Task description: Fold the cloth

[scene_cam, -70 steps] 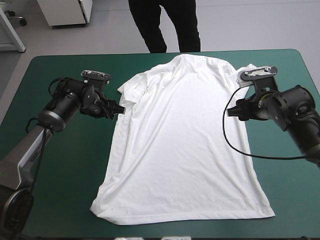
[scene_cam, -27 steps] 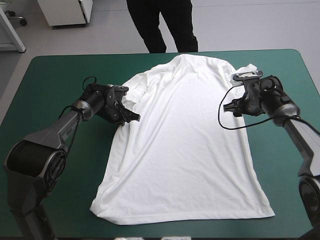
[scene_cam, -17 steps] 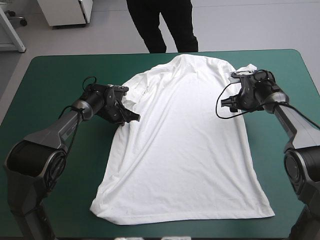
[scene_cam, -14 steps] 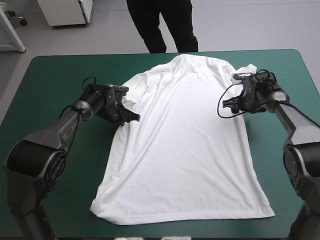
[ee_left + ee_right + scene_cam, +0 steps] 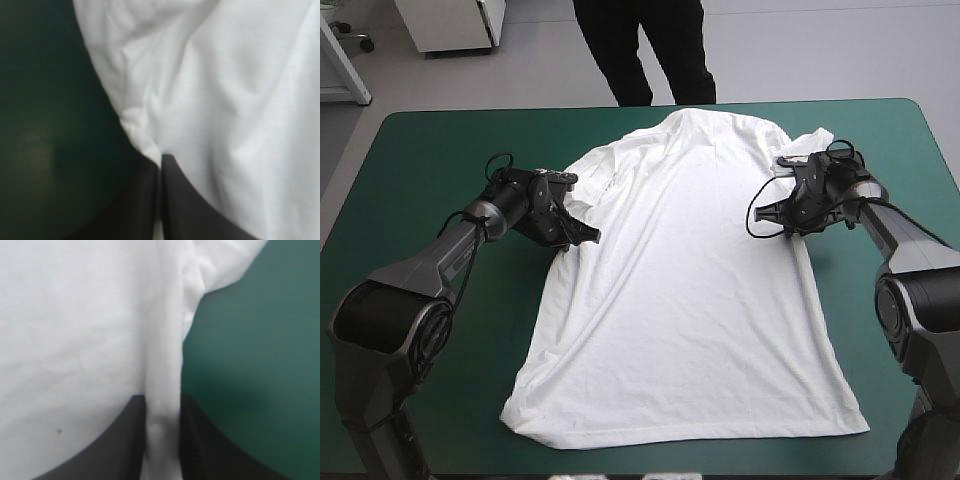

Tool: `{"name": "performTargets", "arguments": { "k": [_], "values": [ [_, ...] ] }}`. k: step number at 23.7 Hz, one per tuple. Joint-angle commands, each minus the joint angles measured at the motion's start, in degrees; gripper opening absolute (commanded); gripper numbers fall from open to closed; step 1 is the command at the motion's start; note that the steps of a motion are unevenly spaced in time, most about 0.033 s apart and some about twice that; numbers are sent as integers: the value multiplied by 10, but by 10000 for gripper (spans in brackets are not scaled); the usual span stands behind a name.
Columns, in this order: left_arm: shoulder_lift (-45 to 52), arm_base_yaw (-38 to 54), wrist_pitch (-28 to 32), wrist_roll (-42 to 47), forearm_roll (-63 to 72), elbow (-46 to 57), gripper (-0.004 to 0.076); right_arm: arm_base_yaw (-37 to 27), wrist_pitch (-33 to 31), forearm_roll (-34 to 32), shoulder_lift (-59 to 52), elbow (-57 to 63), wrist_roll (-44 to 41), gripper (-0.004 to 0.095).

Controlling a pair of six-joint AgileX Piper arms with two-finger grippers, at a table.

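White cotton lies spread nearly flat on the teal-green worktop (image 5: 440,150). The T-shirt (image 5: 690,300) fills the middle of it, top end toward the far edge and bottom end toward the near one, with a few soft creases running down the body. The left tool (image 5: 582,236) sits at the T-shirt's left side edge, well up in the far half. Its black fingers are drawn together to a point with a small pinch of fabric caught between them. The right tool (image 5: 782,212) is at roughly the matching spot on the opposite side edge, its fingers all but closed on a raised ridge of cloth. Both arms lie low over the worktop. To my eye this is the grasp that opens the first fold, with both sides gripped and nothing lifted yet. The next move, I'd guess, calls for raising the two pinches together and evenly until the far half clears the worktop. That half would then be carried toward the near edge so it lands square on the other. If one arm leads, the cloth will skew, and the thin pinch on the left looks likelier to slip.
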State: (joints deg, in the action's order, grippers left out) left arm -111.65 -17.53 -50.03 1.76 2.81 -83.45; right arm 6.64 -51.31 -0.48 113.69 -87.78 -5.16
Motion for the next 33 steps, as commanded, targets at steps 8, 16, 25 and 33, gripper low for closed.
{"name": "performTargets", "arguments": {
  "k": [8,16,25,33],
  "values": [
    [59,0,-2,1,-56,-96,-9,-10,-13,-16,-78,-55,10,-17],
    [186,0,-8,5,-74,-130,-9,-14,-37,15,-191,-120,28,-17],
    [335,0,7,5,-74,-130,-9,-14,-49,52,-299,-152,47,-17],
    [459,0,56,-4,-13,-130,-9,-14,-45,141,-414,-154,105,-17]
  ]
}}
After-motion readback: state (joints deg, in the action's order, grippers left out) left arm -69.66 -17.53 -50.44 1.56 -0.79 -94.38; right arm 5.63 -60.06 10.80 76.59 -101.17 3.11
